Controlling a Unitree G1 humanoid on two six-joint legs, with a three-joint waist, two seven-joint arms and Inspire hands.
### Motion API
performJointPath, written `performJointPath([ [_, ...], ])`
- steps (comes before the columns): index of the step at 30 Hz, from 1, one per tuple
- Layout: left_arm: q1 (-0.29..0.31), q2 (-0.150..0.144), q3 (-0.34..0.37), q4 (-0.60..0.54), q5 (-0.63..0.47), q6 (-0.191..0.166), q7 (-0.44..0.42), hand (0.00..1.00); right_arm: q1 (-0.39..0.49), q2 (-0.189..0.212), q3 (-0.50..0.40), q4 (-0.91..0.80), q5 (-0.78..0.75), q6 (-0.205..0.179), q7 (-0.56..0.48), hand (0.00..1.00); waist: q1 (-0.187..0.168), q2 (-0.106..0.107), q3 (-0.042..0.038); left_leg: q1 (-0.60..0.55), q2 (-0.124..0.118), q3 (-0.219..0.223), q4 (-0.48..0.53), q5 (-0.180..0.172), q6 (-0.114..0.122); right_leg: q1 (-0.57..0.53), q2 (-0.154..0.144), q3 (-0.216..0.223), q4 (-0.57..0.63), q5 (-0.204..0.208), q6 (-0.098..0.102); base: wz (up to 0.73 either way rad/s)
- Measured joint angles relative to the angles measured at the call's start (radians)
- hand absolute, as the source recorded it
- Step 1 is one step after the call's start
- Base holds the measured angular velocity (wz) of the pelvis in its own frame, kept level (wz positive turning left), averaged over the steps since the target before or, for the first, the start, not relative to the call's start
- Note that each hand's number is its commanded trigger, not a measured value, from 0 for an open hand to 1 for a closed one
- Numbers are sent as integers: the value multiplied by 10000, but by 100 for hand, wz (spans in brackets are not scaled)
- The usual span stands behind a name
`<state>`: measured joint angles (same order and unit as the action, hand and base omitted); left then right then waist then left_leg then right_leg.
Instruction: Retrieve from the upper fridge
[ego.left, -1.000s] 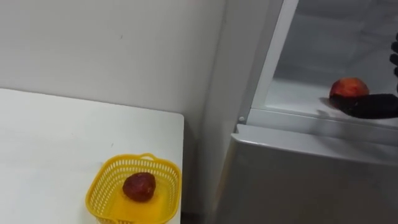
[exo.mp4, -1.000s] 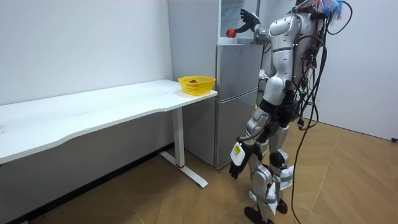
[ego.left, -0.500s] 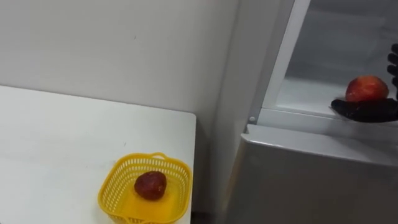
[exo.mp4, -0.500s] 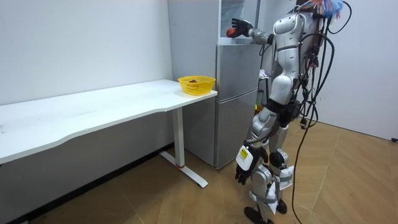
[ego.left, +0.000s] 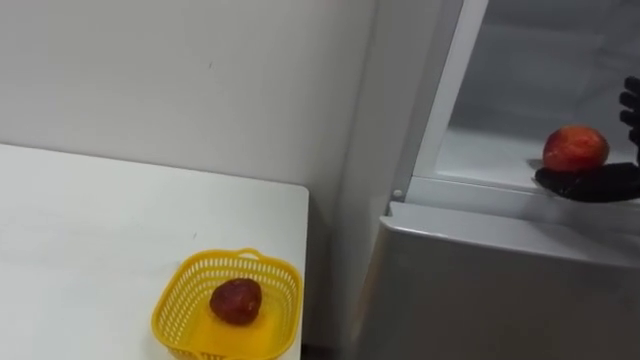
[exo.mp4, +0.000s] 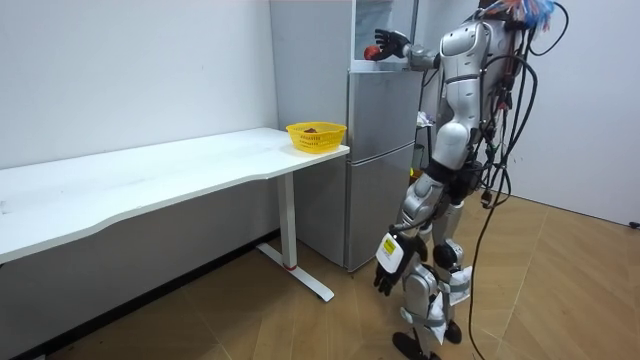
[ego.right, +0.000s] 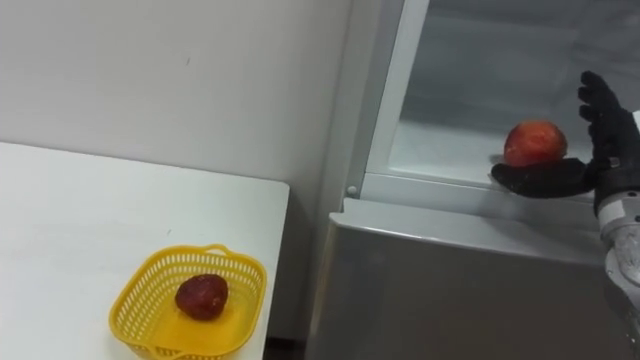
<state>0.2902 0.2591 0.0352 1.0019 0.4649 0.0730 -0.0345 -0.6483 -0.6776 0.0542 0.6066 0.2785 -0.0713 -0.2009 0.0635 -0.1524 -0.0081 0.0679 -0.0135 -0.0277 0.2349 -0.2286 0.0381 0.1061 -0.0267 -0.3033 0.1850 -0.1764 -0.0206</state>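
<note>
Evidently the grasp itself is the step in hand. The red fruit (ego.right: 533, 142), an apple or a peach, sits at the front edge of the shelf (ego.right: 440, 155) in the fridge's (ego.right: 450, 290) open upper compartment. The right hand (ego.right: 585, 172) is cupped about it. Its thumb lies along the shelf lip in front of the fruit and its fingers stand nearly straight just to the right, not closed on it.

The next move, by my reading, is to curl the fingers in and lift the fruit clear over the lip. It would then swing left and down to the yellow basket (ego.right: 135, 290) on the white table (ego.right: 80, 220), where a darker red fruit (ego.right: 202, 296) already lies. The left hand (exo.mp4: 384, 277) hangs by the thigh.
</note>
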Motion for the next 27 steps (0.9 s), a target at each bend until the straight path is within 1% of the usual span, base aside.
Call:
performJointPath([
  [5, 28, 50, 1, -2, 27, 27, 44, 0, -2, 0, 42, 289, 6, 1, 351, 0, -7, 27, 45, 94, 0, -13, -14, -1, -1, 155, -2, -10, 4, 0, 0, 0],
  [12, 82, 75, 1, -2, -1, 88, 21, 0, -4, -1, 39, 681, 75, 4, 937, 0, -17, -23, 51, 97, -1, -20, -59, -4, -3, 162, 4, 3, 18, 0, 0, 0],
  [18, 116, 90, 2, -6, -1, 91, -12, 0, -110, -4, 34, 914, 99, 9, 1396, 0, -43, -110, 53, 97, -3, -20, -59, -4, -3, 170, 10, 2, 14, 0, 0, 0],
  [19, 116, 99, 2, -11, 0, 91, -44, 0, -185, -4, 35, 1000, 99, 34, 1498, 0, -50, -117, 69, 97, -3, -20, -58, -4, -3, 170, 19, 1, 14, 0, 0, 0],
  [20, 115, 111, 2, -12, 0, 91, -89, 0, -209, -6, 35, 1030, 99, 76, 1566, 0, -52, -128, 70, 97, -2, -20, -58, -4, -3, 169, 20, 1, 14, 0, 0, 0],
  [23, 91, 168, 0, -15, -1, 91, -194, 0, -214, -6, 35, 1202, 110, 78, 1787, 0, -58, -206, 35, 104, 2, -19, -58, -4, -3, 171, 17, 2, 14, 0, 0, 0],
  [27, 90, 286, -8, -6, -5, 95, -236, 0, -224, -6, 36, 1310, 153, 87, 2055, 0, -51, -290, 32, 113, 0, -16, -59, -4, -3, 182, 8, 1, 18, 0, 0, 0],
])
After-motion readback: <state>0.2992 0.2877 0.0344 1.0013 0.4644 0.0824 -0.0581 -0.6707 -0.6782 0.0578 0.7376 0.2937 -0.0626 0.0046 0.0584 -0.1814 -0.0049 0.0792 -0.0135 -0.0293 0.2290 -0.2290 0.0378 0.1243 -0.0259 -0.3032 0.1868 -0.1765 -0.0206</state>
